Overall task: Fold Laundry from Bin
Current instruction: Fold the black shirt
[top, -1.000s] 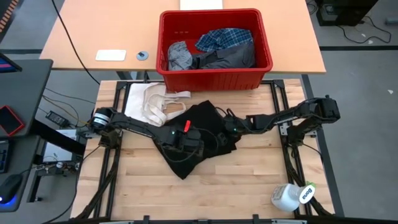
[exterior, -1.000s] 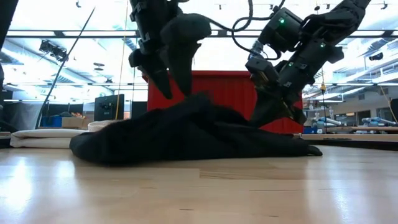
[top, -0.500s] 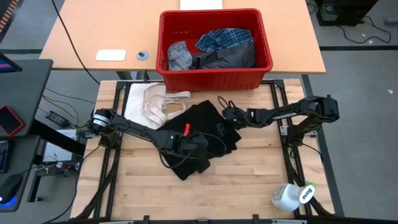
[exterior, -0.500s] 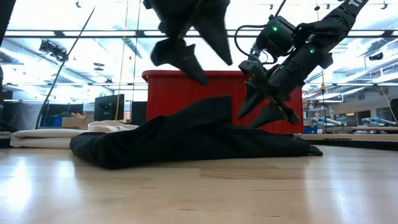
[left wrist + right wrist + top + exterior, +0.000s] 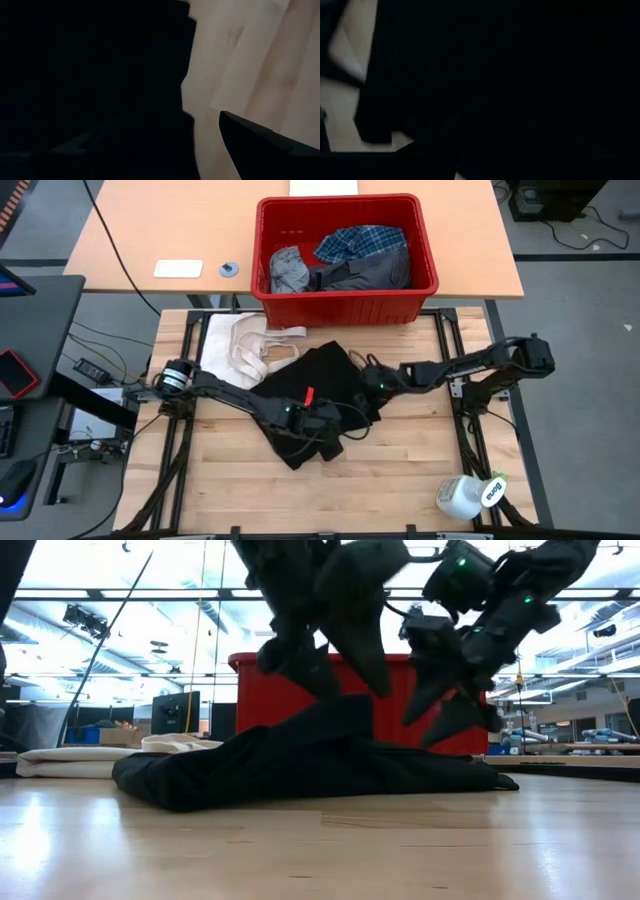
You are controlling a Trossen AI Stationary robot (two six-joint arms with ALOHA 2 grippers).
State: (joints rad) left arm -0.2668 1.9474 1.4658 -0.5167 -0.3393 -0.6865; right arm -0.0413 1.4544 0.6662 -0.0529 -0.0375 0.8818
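A large black garment (image 5: 322, 385) (image 5: 300, 755) lies crumpled on the wooden table, humped in its middle. My left gripper (image 5: 325, 438) (image 5: 355, 685) is open and points steeply down over the garment's near part. One of its fingers (image 5: 260, 145) shows over bare wood beside the cloth's edge (image 5: 185, 80). My right gripper (image 5: 366, 380) (image 5: 448, 712) hangs open just above the garment's right part with nothing between its fingers. The red bin (image 5: 345, 202) (image 5: 255, 690) stands beyond the table's far edge. It holds a plaid shirt (image 5: 362, 238), a light grey piece (image 5: 288, 270) and a dark grey piece (image 5: 370, 275). My left gripper has its open fingertips (image 5: 335, 690) down at the top of the garment's hump (image 5: 345, 710); I cannot tell whether they touch the cloth.
A cream-white cloth with strap loops (image 5: 250, 345) (image 5: 80, 760) lies at the table's far left, beside the black garment. A white bottle (image 5: 468, 496) lies at the near right corner. Bare wood spreads along the near edge (image 5: 400, 470).
My right gripper has opened, let go of the black garment's right part and lifted a little clear of it. My left gripper, open throughout, has gone toward the near edge and right and down, tipping flatter over the garment. The garment stays humped where it lay.
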